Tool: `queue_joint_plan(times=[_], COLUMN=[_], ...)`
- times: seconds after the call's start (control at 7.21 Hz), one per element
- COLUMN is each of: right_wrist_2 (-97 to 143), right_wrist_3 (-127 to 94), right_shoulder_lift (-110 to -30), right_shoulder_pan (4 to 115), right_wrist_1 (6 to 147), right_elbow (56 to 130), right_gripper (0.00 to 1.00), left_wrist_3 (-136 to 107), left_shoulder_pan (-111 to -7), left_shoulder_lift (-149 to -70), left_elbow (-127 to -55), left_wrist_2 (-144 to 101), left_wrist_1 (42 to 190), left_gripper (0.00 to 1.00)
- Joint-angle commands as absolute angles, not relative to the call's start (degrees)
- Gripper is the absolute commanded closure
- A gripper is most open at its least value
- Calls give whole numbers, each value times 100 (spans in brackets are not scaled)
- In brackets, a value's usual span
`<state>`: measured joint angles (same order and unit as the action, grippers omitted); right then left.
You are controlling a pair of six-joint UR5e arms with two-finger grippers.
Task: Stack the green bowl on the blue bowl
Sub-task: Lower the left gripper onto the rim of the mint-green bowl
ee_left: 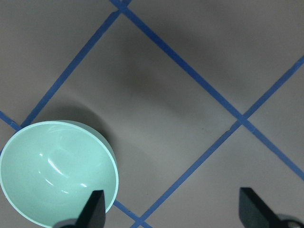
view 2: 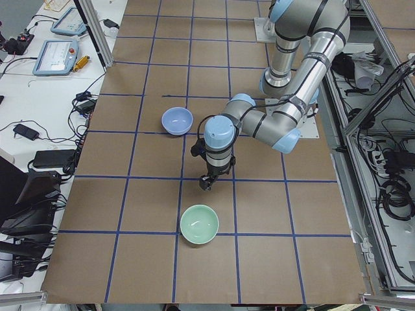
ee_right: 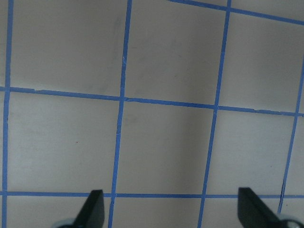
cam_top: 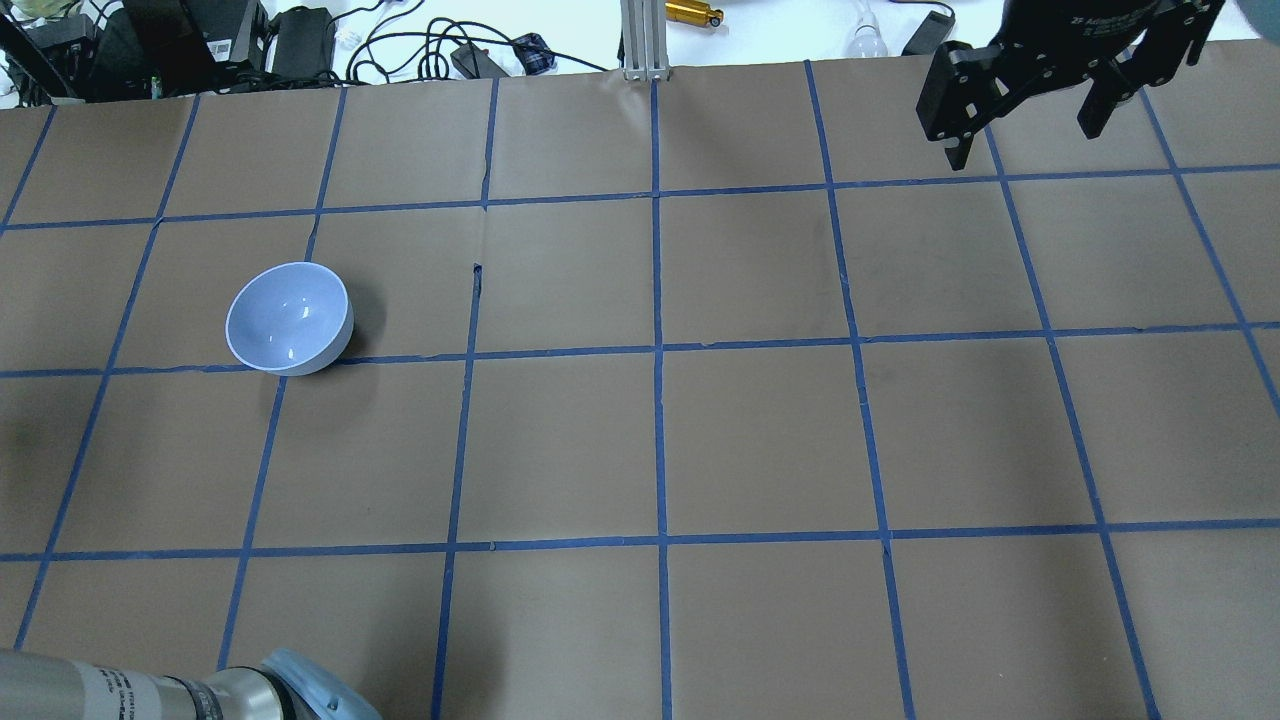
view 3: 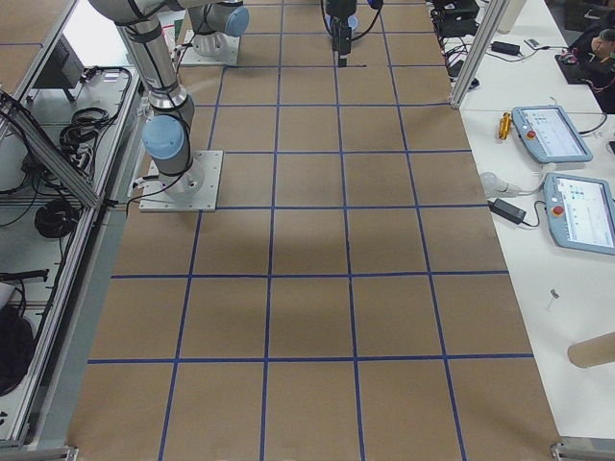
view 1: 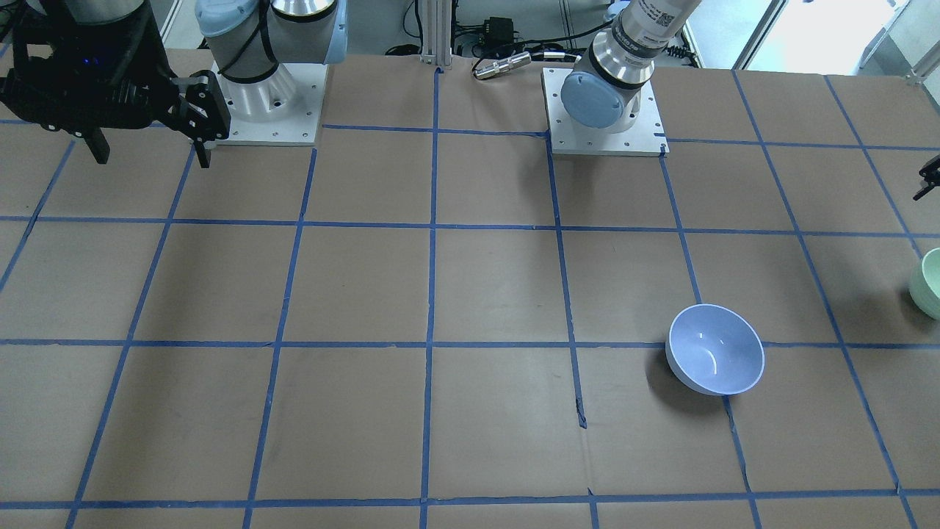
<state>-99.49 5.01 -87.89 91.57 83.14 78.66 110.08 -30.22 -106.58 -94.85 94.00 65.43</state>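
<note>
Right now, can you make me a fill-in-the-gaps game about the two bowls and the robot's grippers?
1. The green bowl and the blue bowl are both ___ inside.
2. The two bowls stand ___ on the table, not stacked.
3. The left gripper, near the green bowl, has its jaws ___.
4. The right gripper holds ___.
Missing words: empty; apart; open; nothing.

One green bowl, one blue bowl, one bench, and two tools: left tool, right tool.
</note>
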Motion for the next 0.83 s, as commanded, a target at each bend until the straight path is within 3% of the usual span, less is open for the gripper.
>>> queue_joint_plan(times=[0.0, 0.69], right_wrist_2=[-9949, -9949], right_wrist_3=[501, 501], right_shoulder_lift=[-8789, -8789], right_shoulder_pan=[9158, 9150], right_wrist_1=[8314, 8314], right_elbow=[7866, 7866], right_gripper=[0, 0], left_wrist_3=[11949, 12567], left_shoulder_pan=[-2918, -2707], left_shoulder_lift=[-11090, -11767], left_elbow=[-9475, -9352], left_wrist_2=[9387, 8939], left_wrist_1=[5708, 5204], left_gripper=[0, 0])
